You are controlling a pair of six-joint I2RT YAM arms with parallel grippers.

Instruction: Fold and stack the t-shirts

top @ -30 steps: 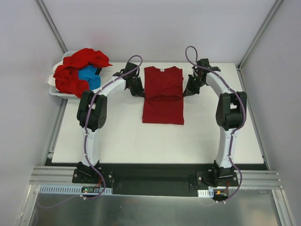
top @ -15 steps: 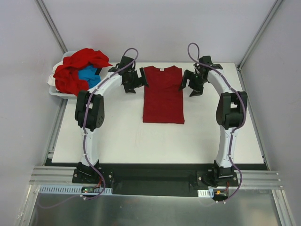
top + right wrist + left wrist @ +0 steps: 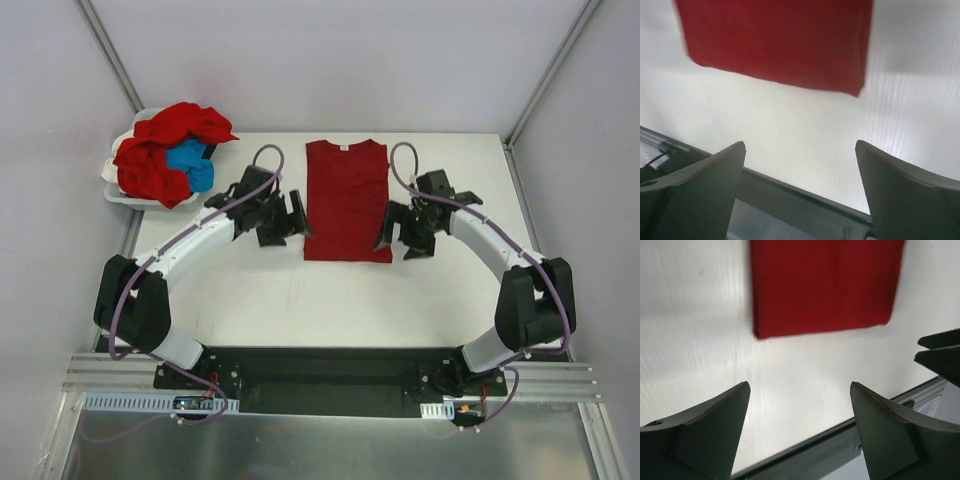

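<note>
Top external view: a folded deep-red t-shirt (image 3: 346, 200) lies flat on the white counter (image 3: 300, 300), midway between left and right and toward the far edge, its neck label at the far end. The left tool (image 3: 283, 225) hovers just beside its near left corner and the right tool (image 3: 400, 240) just beside its near right corner. Neither touches the cloth. Both tools have their fingers spread wide apart and hold nothing. In each wrist view the shirt's near hem lies beyond the fingertips. At the far left a white bin (image 3: 113, 195) holds a heap of red t-shirts (image 3: 150, 160), with a bright blue one (image 3: 190, 160) among them.
</note>
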